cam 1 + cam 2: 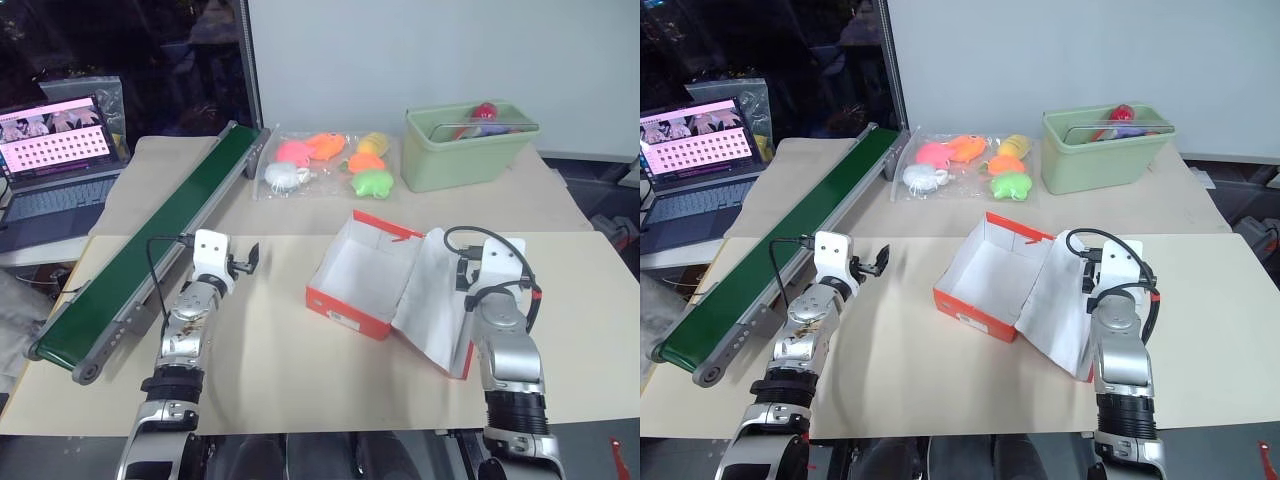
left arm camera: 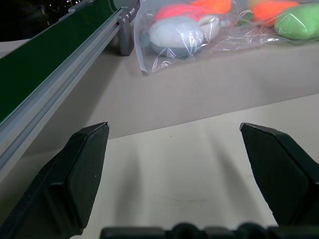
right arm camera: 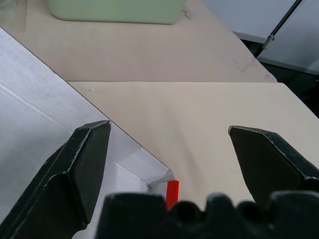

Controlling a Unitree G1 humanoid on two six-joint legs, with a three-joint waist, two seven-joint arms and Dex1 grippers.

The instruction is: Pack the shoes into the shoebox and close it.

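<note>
The red-orange shoebox [image 1: 352, 312] stands open at the table's middle, its white inside bare. Its flip lid [image 1: 432, 300] lies folded out toward the right, white side up. My right gripper [image 3: 169, 128] hovers level over the lid's outer edge, jaws open and holding nothing; the lid's white surface [image 3: 45, 114] and a red corner [image 3: 172, 191] show below it. My left gripper [image 2: 174, 128] is open and holds nothing, level above bare table left of the box, also seen as the left gripper [image 1: 248, 260] from the head. The shoes are out of view.
A green conveyor belt [image 1: 160, 250] runs diagonally along the left. A clear bag of coloured soft toys [image 1: 325, 160] lies at the back, beside a pale green bin [image 1: 465, 150]. A laptop [image 1: 55, 150] sits far left.
</note>
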